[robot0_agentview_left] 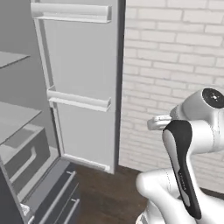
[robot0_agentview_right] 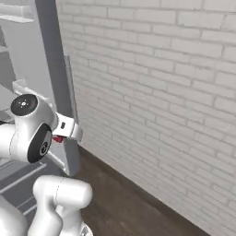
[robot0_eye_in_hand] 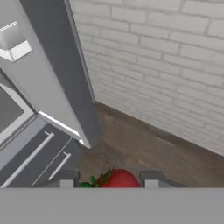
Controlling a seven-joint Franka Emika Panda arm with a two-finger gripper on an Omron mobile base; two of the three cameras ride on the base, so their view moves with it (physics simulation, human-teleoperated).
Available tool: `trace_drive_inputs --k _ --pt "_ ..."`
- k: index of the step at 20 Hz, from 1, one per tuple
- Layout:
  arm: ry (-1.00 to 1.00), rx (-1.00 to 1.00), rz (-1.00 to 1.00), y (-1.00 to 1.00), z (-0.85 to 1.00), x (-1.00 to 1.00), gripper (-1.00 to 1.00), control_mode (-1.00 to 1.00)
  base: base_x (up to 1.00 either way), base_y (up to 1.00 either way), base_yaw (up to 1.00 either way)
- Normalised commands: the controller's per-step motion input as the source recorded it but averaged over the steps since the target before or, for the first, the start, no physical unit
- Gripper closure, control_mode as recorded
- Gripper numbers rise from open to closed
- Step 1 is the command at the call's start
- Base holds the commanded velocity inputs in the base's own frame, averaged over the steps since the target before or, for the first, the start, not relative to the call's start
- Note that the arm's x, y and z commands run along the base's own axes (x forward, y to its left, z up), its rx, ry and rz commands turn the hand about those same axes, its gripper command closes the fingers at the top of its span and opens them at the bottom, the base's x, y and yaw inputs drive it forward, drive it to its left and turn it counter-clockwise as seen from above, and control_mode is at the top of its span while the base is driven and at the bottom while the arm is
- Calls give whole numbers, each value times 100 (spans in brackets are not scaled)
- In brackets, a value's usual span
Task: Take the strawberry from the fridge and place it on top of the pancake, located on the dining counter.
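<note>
Fingers (robot0_eye_in_hand: 107, 183): partly closed, clamped either side of small red strawberry with green leaves (robot0_eye_in_hand: 116, 179).
Below: dark wood floor (robot0_eye_in_hand: 144, 148).
Beside: open matte grey fridge (robot0_eye_in_hand: 48, 83).

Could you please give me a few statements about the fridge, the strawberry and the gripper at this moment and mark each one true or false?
1. The gripper holds the strawberry between its fingers. True.
2. The fridge door is closed. False: it stands open, with its door shelves facing the fridge interior.
3. A pale brick wall stands beside the open door. True.
4. The floor is white tile. False: it is dark brown wood.
5. The strawberry lies on a fridge shelf. False: it is in the gripper, above the floor near the door's lower corner.
</note>
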Motion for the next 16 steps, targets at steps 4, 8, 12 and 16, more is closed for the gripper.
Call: trace_drive_inputs --k 4,8,12,16 --pt "0 0 0 0 0 0 100 100 0 -33 -91" --pt "0 0 0 0 0 0 100 100 18 -36 -79" --pt "0 0 0 0 0 0 100 100 40 -33 -70" --pt "0 0 0 0 0 0 100 100 50 -27 -70"
